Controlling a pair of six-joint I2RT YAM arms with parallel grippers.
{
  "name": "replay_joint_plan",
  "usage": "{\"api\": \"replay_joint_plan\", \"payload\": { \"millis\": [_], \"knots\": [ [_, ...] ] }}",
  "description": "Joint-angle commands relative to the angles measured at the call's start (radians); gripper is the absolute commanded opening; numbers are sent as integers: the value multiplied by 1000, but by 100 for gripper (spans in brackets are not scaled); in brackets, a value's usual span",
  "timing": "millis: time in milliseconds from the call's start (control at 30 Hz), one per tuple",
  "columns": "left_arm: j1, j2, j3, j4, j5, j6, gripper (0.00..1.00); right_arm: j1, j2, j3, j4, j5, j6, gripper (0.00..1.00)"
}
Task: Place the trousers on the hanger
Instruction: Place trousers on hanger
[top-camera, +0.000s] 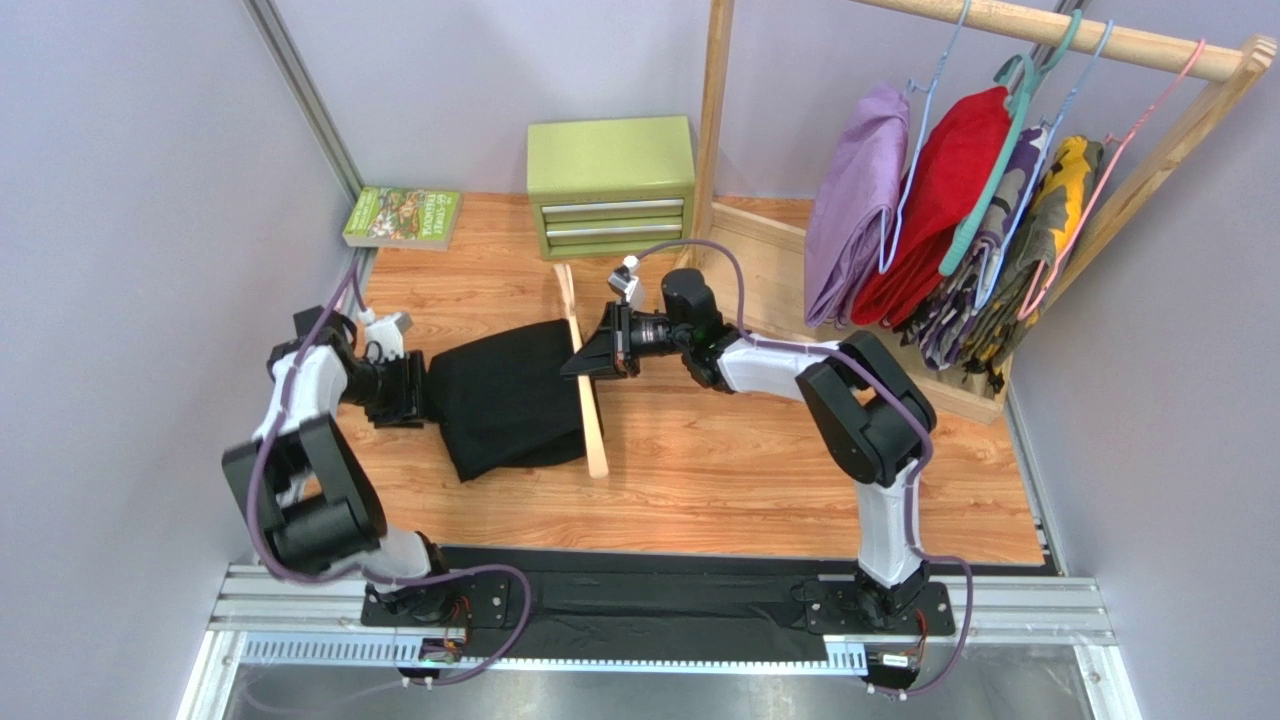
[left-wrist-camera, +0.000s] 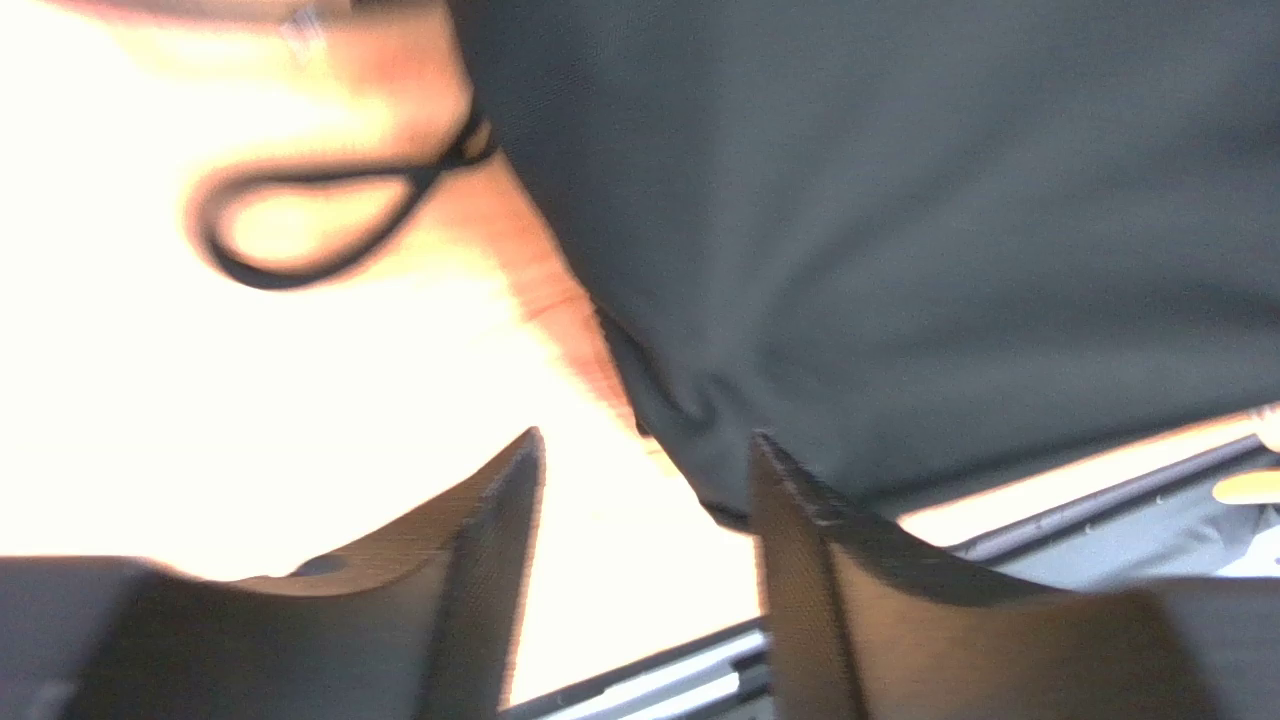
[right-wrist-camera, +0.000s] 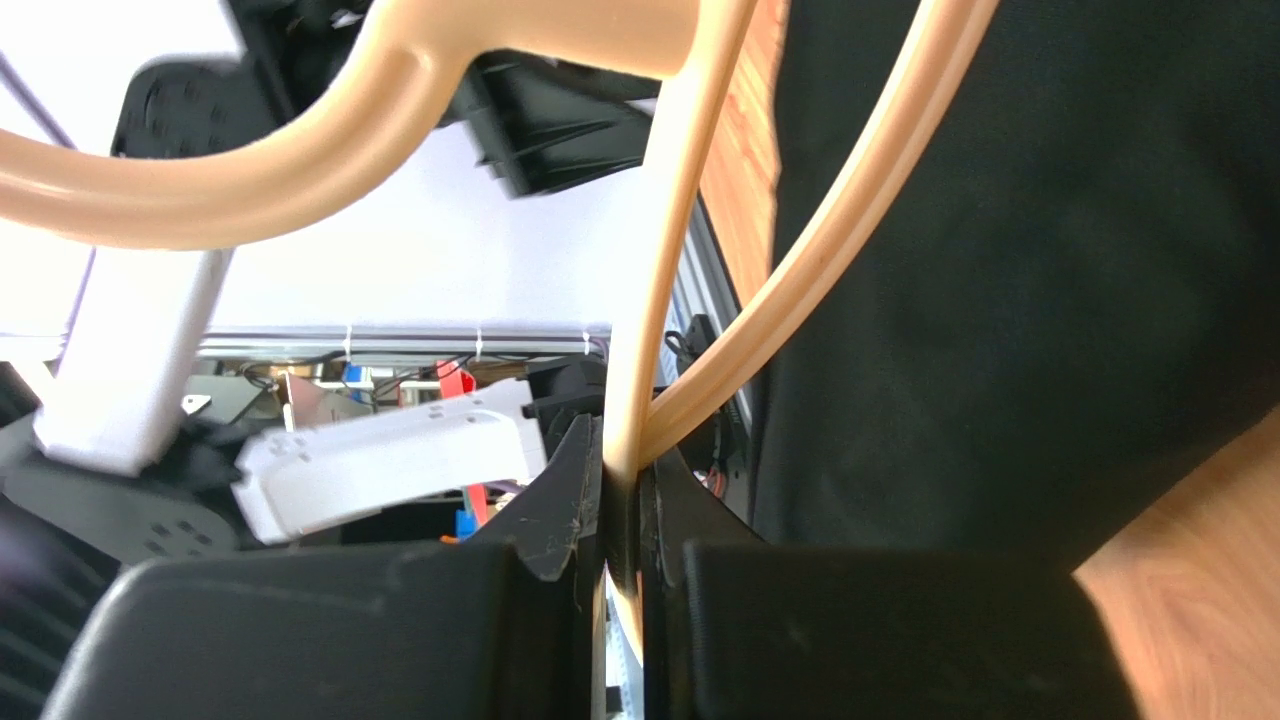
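Observation:
The black trousers (top-camera: 504, 398) lie folded on the wooden table, left of centre. The beige wooden hanger (top-camera: 589, 405) lies along their right edge. My right gripper (top-camera: 591, 362) is shut on the hanger; in the right wrist view the jaws (right-wrist-camera: 625, 477) pinch the hanger (right-wrist-camera: 669, 225) where crossbar and arm meet, with the trousers (right-wrist-camera: 1037, 270) beyond. My left gripper (top-camera: 416, 393) is at the trousers' left edge. In the left wrist view it (left-wrist-camera: 643, 450) is open, and the trousers' (left-wrist-camera: 902, 210) corner dips just beyond the tips, near the right finger (left-wrist-camera: 796, 555). A black drawstring loop (left-wrist-camera: 301, 225) lies on the wood.
A green drawer box (top-camera: 610, 183) and a book (top-camera: 401, 216) stand at the back of the table. A wooden clothes rack (top-camera: 1052, 30) at the right carries purple (top-camera: 857, 195), red (top-camera: 939, 195) and patterned garments on thin hangers. Grey walls close in on the left and back.

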Motion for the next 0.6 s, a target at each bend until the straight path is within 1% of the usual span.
{"api": "replay_joint_plan", "payload": {
  "millis": [0,33,67,100,133,167,200,267,300,400,433,533,567],
  "knots": [
    [9,-248,17,14,172,27,77,-13,-160,36,-40,-27,-91,0],
    [9,-276,24,6,192,26,82,-14,-178,39,-60,-30,-102,0],
    [8,-304,44,-3,228,23,95,-17,-221,45,-142,-33,-139,0],
    [9,-349,53,-12,242,14,100,-19,-243,76,-207,-33,-162,0],
    [9,-370,75,-17,256,-6,100,-22,-263,93,-287,-26,-199,0],
    [9,-387,84,-20,279,-19,100,-30,-293,111,-465,14,-240,0],
    [9,-422,93,-21,294,-28,100,-33,-351,117,-528,25,-324,0],
    [6,-454,115,-18,339,-57,100,-33,-413,114,-647,57,-393,0],
    [6,-483,119,-9,351,-66,100,-33,-460,108,-662,57,-421,0],
    [6,-526,145,6,390,-101,100,-36,-517,76,-711,74,-421,0],
    [5,-532,162,6,400,-108,100,-37,-561,71,-723,86,-426,0],
    [5,-546,196,8,402,-131,100,-40,-673,59,-780,161,-418,0],
    [3,-548,201,11,400,-135,100,-37,-694,93,-873,230,-414,0]
  ]
}}
